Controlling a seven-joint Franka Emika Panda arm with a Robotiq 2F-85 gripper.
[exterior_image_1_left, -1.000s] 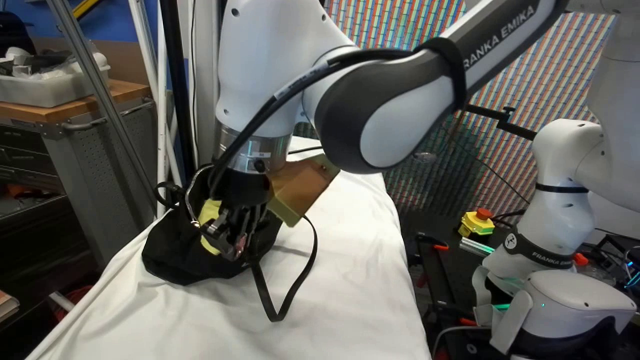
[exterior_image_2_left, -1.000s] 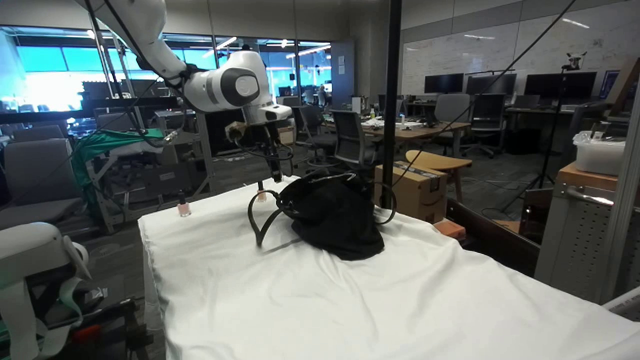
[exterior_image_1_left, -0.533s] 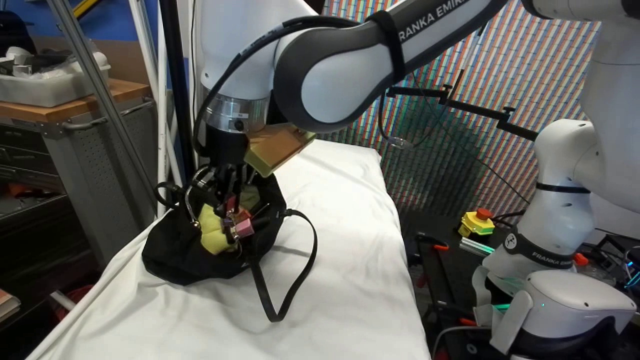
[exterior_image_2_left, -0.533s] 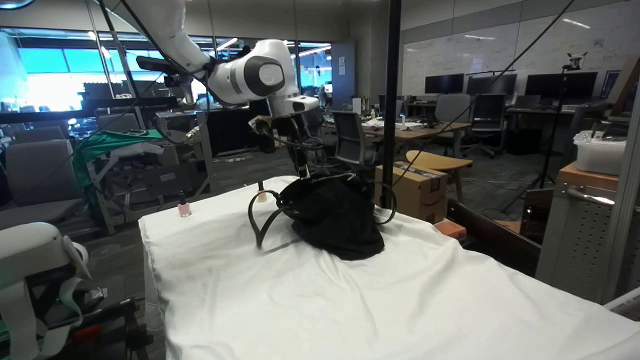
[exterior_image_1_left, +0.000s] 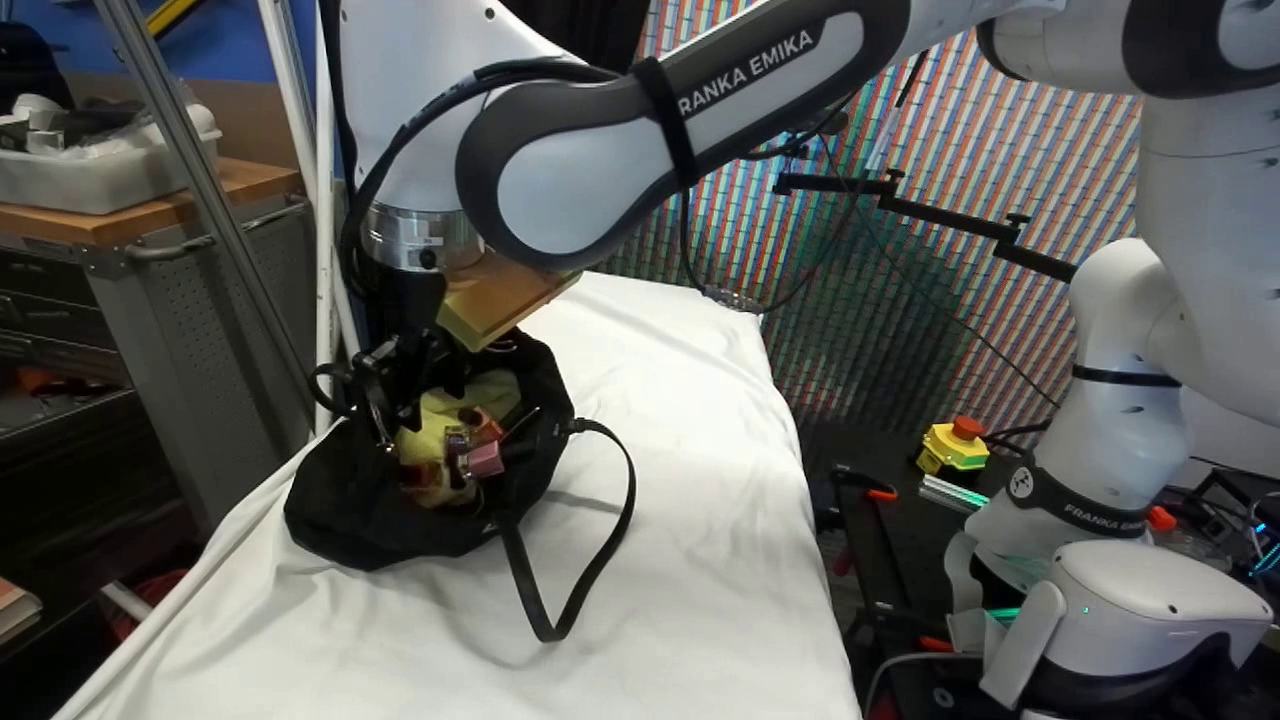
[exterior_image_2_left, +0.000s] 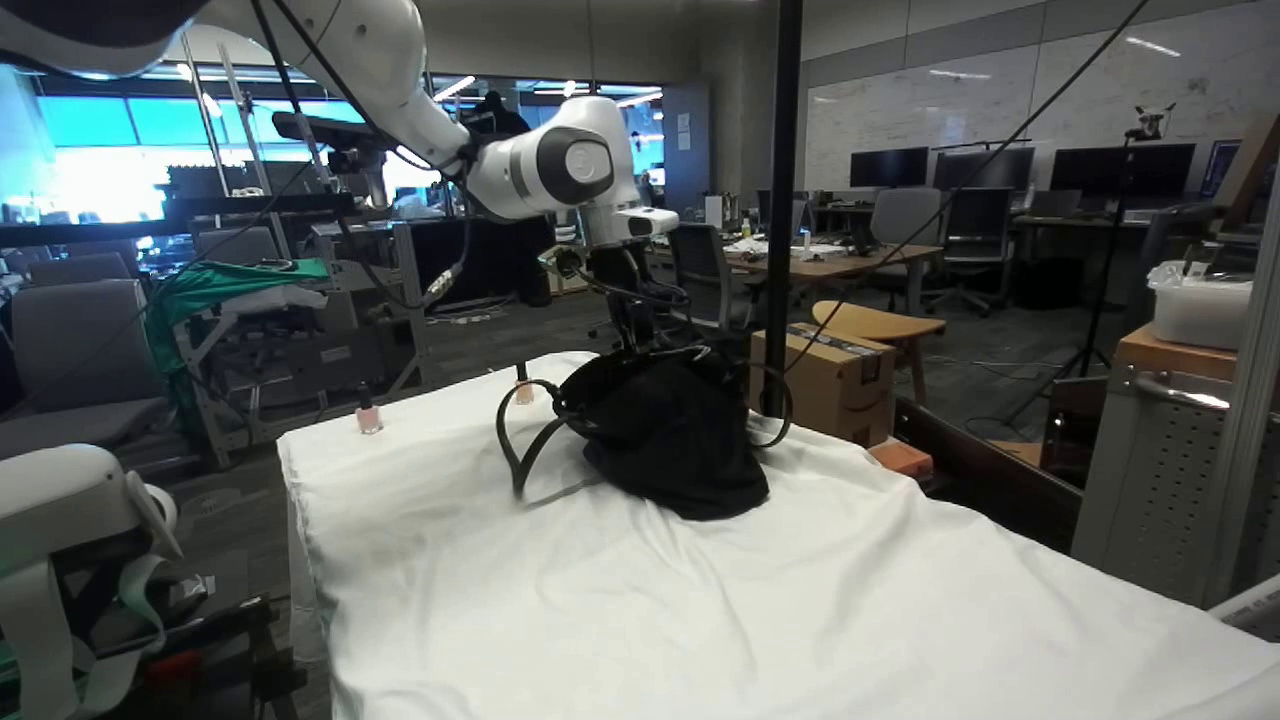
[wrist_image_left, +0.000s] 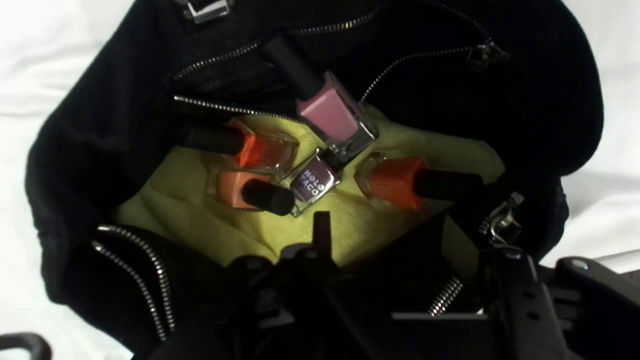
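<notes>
Pincer (exterior_image_1_left: 430, 400): its fingers stand apart with nothing between them, above the mouth of the bag (exterior_image_1_left: 370, 515).
Red bottle (wrist_image_left: 407, 181): just let go. Half a second ago red showed at the fingertips; now the bottle lies inside the bag, on yellow cloth (wrist_image_left: 370, 227) that was bare there, at the right in the wrist view, cap pointing right.
Neighbours: on the far side in the wrist view the pink bottle (wrist_image_left: 330, 107) overlaps the purple bottle (wrist_image_left: 311, 185); to the left are the orange bottle (wrist_image_left: 255, 150) and the peach bottle (wrist_image_left: 235, 189), close together. The red bottle looks apart from all four.
Bag: open, lying on the white-covered table (exterior_image_1_left: 720, 600); neither its place nor its shape has visibly changed.
Arm (exterior_image_1_left: 590, 180): has swung left over the past second in an exterior view, carrying the pincer further across the bag.
Outside the bag: the left bottle (exterior_image_2_left: 369, 417) and the far bottle (exterior_image_2_left: 523, 390) stand upright on the table, left of the bag in an exterior view, unchanged.
Drop: I judge it done, leaving the pincer free and the red bottle in with the other four; whether it has fully settled I cannot tell.
</notes>
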